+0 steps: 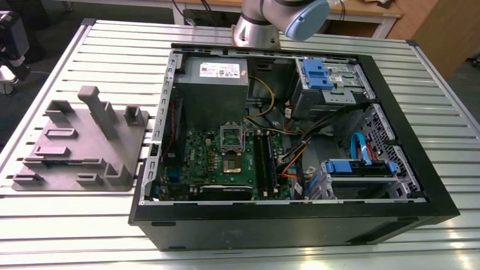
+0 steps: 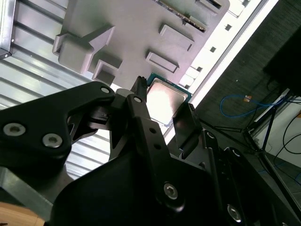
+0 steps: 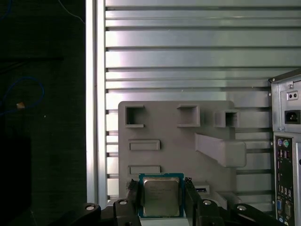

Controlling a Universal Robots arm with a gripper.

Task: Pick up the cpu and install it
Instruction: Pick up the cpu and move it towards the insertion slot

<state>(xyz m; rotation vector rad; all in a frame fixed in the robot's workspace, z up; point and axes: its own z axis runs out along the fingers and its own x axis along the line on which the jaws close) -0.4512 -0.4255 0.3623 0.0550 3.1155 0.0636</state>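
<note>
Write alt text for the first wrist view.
The cpu sits between the two fingers of the gripper, above the grey fixture on the slatted metal table. The computer case shows its rear ports at one edge.

Slatted metal table (image 1: 67, 236); wooden furniture (image 1: 442, 28) behind

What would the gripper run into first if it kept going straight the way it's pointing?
Most likely the grey fixture, which lies below the cpu held between the fingertips of the gripper; how far apart they are is unclear.
</note>
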